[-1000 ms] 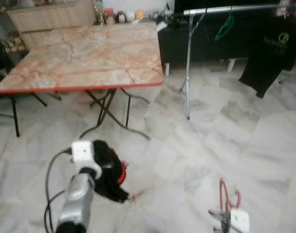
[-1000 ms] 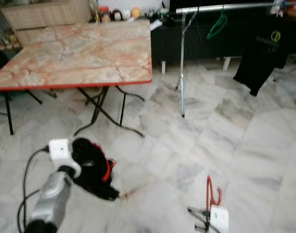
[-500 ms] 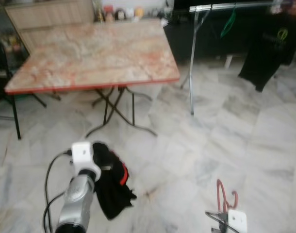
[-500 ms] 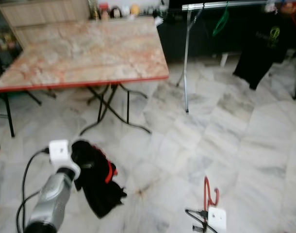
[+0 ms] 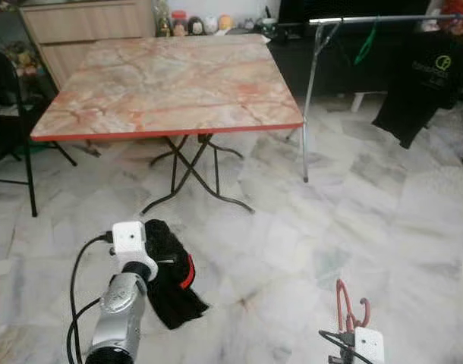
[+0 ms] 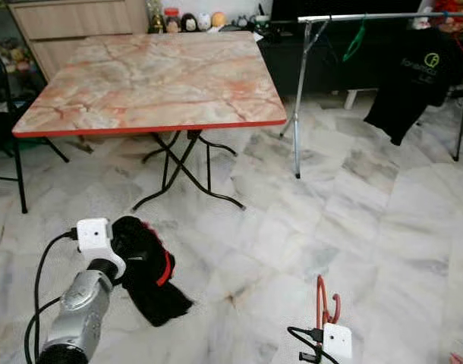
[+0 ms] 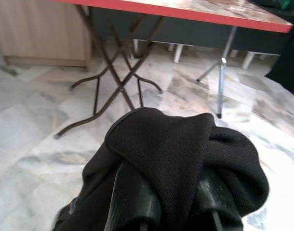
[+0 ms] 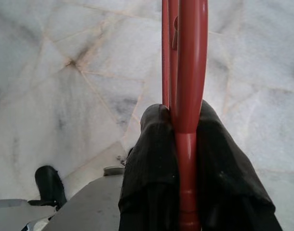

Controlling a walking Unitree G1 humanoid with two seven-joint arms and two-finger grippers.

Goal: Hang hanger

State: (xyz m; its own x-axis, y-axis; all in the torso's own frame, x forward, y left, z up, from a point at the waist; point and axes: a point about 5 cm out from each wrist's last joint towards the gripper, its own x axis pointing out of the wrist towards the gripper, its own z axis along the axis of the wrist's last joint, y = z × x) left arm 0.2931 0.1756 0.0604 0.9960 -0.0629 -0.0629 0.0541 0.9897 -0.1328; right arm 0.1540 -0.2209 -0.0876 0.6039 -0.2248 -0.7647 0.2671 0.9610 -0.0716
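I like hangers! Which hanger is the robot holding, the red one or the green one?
The red hanger, pinched in the right gripper jaws. The green hanger hangs on the rail.

Soft, even daylight is filling the room; the floor is gleaming faintly, head views staying sharp, near wrist-view objects blurring slightly.

Camera shift over last 1 s, scene sharper now

Folding table and clothes rail sit further right in frame, with black chair now in at left. Black garment hangs lower from left gripper than 1 s ago. Earlier blur gone.
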